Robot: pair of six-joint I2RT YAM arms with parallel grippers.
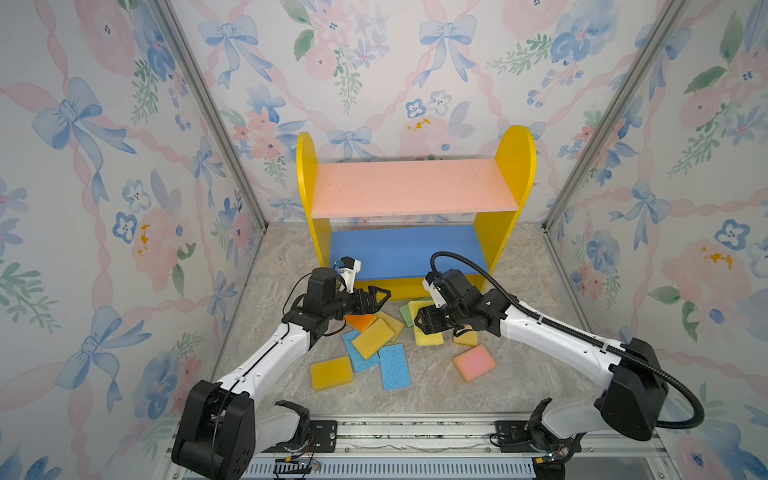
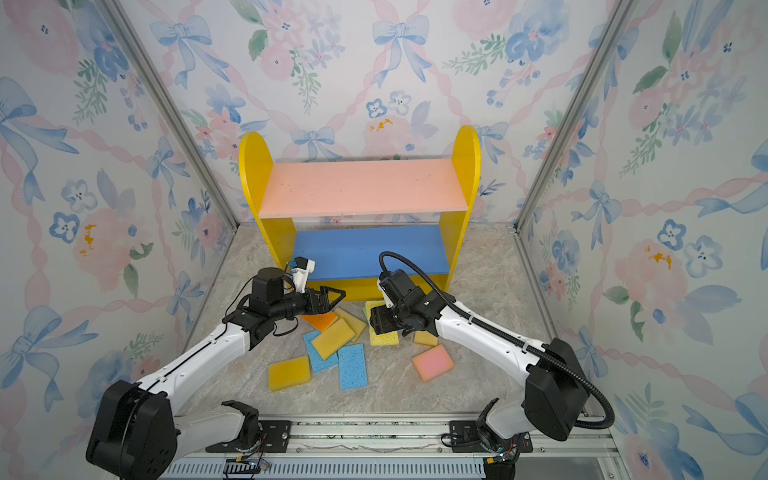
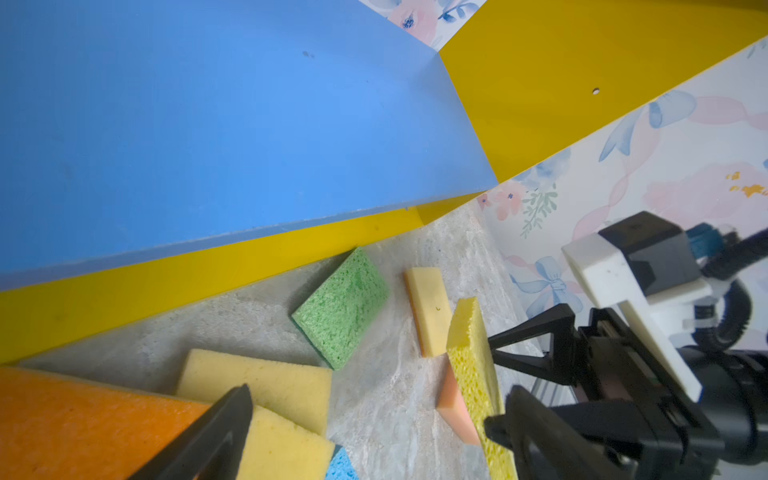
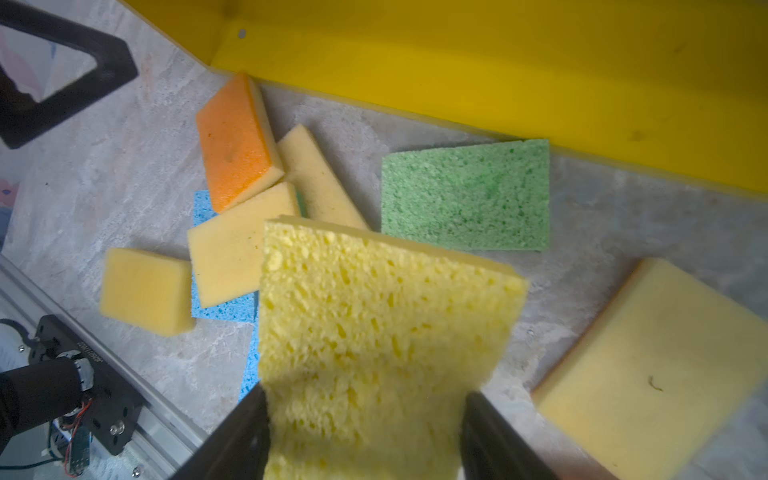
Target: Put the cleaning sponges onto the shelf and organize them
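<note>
My right gripper (image 4: 363,395) is shut on a yellow porous sponge (image 4: 374,316), gripped by its long edges and lifted off the floor; in both top views it hangs low in front of the shelf (image 1: 428,337) (image 2: 384,338). My left gripper (image 1: 380,301) (image 3: 365,436) is open and holds nothing, hovering above an orange sponge (image 1: 360,321) and a tan-yellow one (image 1: 373,338). Other sponges lie loose on the floor: green (image 4: 465,195), two blue (image 1: 394,366) (image 1: 356,355), pink (image 1: 474,363), yellow (image 1: 331,372). The shelf (image 1: 515,166) has a bare pink board (image 1: 411,187) and a bare blue board (image 1: 407,249).
Floral walls with metal corner posts (image 1: 216,124) close in three sides. The shelf stands against the back wall. A metal rail (image 1: 415,432) with both arm bases runs along the front edge. A tan sponge (image 1: 465,340) lies under my right arm.
</note>
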